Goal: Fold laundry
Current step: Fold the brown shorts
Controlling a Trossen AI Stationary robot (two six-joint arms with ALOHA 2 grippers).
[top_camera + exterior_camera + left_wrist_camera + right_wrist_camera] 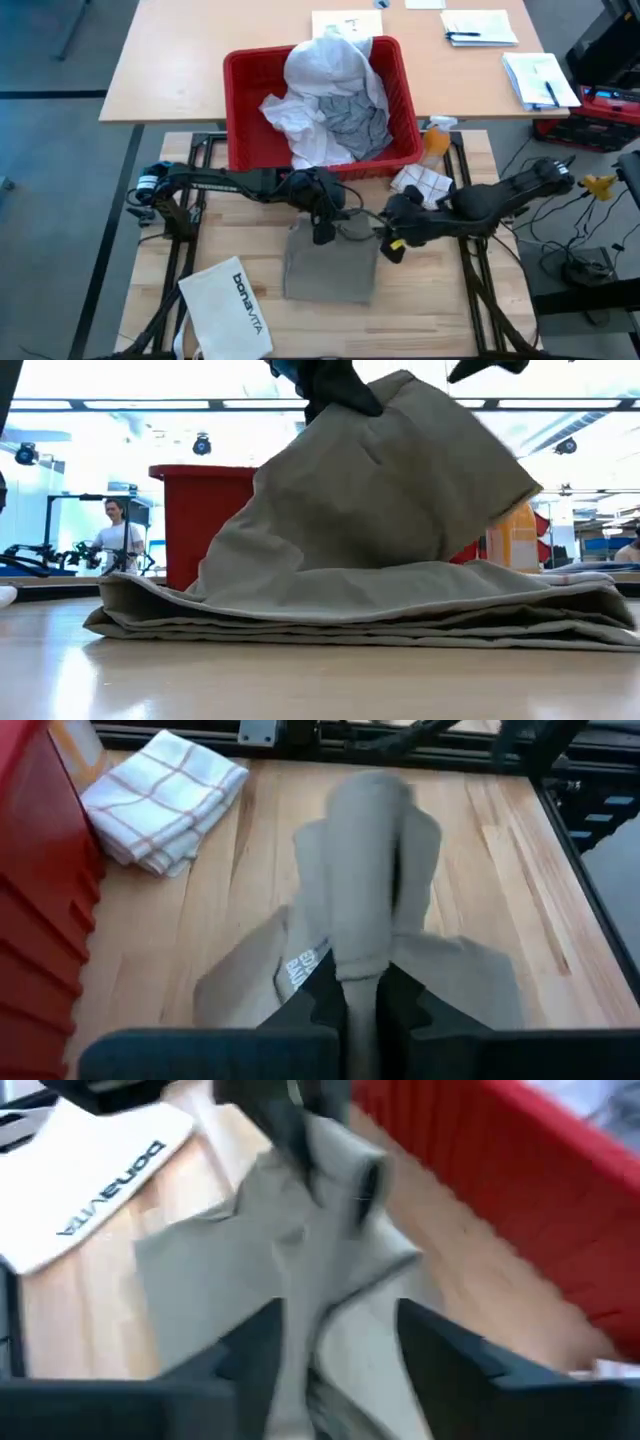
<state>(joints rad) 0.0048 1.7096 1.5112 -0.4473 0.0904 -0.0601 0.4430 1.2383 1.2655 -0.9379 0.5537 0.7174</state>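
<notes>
We observe the khaki-tan piece (330, 265) lying partly folded near the middle of the wooden table (440, 310), in front of the red basket (250, 150). The left gripper (323, 232) sits over the garment's far edge, and in the left wrist view its fingers (318, 1005) are clenched on a bunched fold of the khaki-tan piece (360, 920), which rises between them. In the low view that cloth (380, 520) is drawn up into a tent-like flap from a flat stack of layers resting on the table, the dark gripper at the flap's peak. The right gripper (392, 243) is just beside the garment's far right corner; in the right wrist view its fingers (255, 1350) stand apart with khaki cloth (300, 1280) lying between and ahead of them, not pinched as far as we can tell, so we log it as released. The grey T-shirt (355, 120) and the white shirt (325, 65) are heaped inside the red basket. A folded checked cloth (422, 182) lies beside the basket's right front corner. The white bonavita bag (228, 308) lies flat on the table, left of the garment and apart from it. A person (113, 535) stands in the room behind.
</notes>
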